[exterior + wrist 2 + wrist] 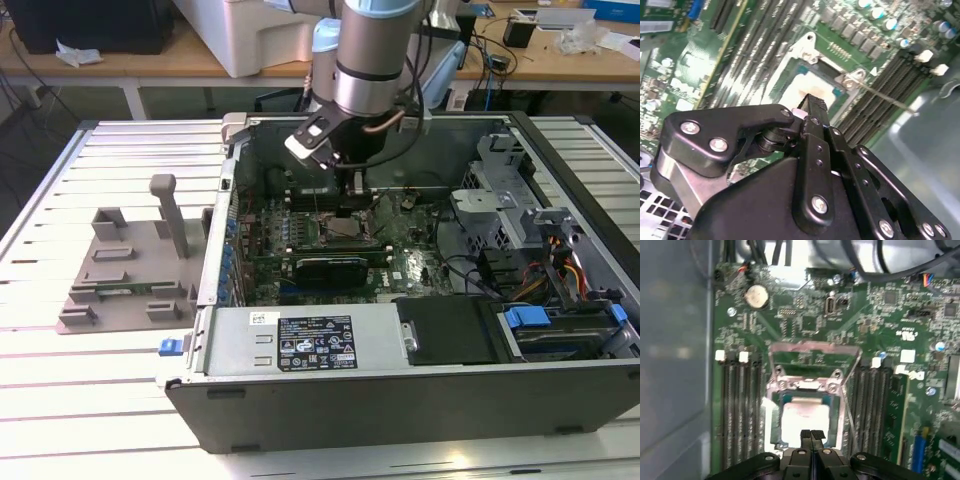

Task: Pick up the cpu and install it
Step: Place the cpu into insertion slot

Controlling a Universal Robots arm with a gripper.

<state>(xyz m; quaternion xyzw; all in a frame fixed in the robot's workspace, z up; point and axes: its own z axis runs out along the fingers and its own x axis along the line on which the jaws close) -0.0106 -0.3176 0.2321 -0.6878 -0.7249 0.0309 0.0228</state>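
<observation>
The cpu point(804, 421), a small silvery square chip, lies flat in the metal-framed socket on the green motherboard point(805, 320) inside the open computer case point(400, 400). The socket's load plate point(815, 347) is swung open and its thin lever point(885, 97) stands out to the side. My gripper point(812, 434) hangs just above the cpu point(812, 85) with its two black fingertips pressed together and nothing between them. In the exterior view the gripper point(357, 188) reaches down into the case right over the cpu point(349, 226).
Memory slots point(740, 405) flank the socket on both sides. A long black expansion card point(322, 265) lies just in front of it. A power supply box point(300, 340), a drive cage point(500, 190) and cables point(560, 270) crowd the case. A grey fixture point(130, 270) stands on the table.
</observation>
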